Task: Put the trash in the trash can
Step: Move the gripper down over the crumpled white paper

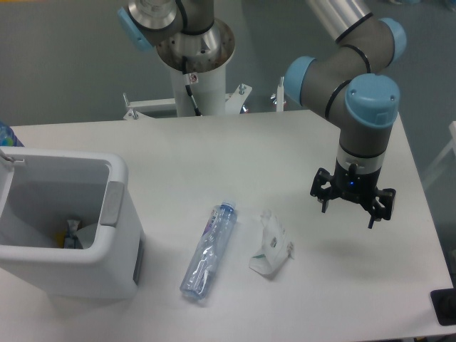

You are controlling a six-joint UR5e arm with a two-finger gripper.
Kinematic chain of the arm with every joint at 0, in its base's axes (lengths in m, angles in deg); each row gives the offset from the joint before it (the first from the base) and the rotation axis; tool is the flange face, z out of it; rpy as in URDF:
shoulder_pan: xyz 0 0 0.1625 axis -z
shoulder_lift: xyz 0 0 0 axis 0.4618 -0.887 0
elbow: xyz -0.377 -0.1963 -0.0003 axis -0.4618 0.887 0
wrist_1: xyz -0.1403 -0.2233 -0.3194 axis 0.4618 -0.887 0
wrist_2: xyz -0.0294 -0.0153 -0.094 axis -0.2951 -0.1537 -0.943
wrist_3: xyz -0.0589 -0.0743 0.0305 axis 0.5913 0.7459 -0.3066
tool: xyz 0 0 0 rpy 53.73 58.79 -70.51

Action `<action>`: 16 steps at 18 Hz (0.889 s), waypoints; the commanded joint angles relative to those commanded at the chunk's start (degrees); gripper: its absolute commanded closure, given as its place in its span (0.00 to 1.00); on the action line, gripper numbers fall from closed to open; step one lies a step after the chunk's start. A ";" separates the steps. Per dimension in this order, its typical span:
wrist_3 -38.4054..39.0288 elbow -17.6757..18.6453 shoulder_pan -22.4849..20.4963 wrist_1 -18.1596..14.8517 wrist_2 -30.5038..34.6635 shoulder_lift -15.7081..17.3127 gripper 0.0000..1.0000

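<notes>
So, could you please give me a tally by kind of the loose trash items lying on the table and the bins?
Plastic bottle, clear with a blue cap: 1
Paper packet, white with green print: 1
Trash can, white: 1
Total: 3
Something already lies inside the can, too unclear to count.

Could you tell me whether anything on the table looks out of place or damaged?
Yes: the plastic bottle lies on its side, crumpled, beside the creased paper packet, both outside the trash can.
</notes>
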 joint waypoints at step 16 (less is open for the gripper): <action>0.17 10.37 3.51 8.88 -2.90 -0.79 0.00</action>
